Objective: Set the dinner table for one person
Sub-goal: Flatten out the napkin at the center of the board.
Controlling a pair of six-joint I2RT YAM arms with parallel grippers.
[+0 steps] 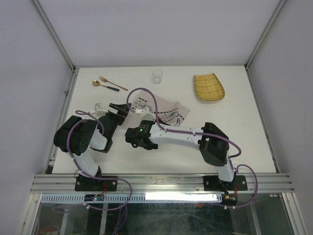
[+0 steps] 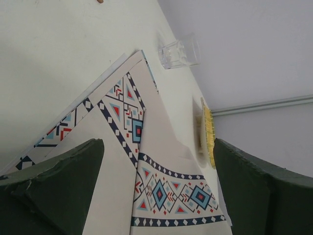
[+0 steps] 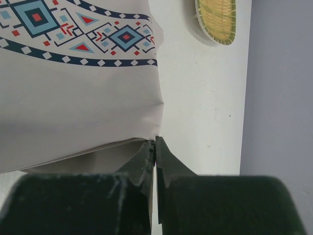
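The white dinner table (image 1: 244,137) carries a pale placemat (image 1: 168,111) with a blue-red patterned band, lying folded and rumpled at mid-table. My right gripper (image 1: 149,125) is shut on the placemat's plain edge (image 3: 98,107), with the jaws (image 3: 155,143) pinched together at its corner. My left gripper (image 1: 123,109) is open at the placemat's left side. In the left wrist view its fingers (image 2: 54,186) stand wide apart over the patterned band (image 2: 166,191), holding nothing.
A clear glass (image 1: 157,76) stands at the back centre. A yellow-green woven plate (image 1: 209,88) lies at the back right. A gold fork and spoon (image 1: 106,83) lie at the back left. A purple cable (image 1: 146,95) loops over the placemat.
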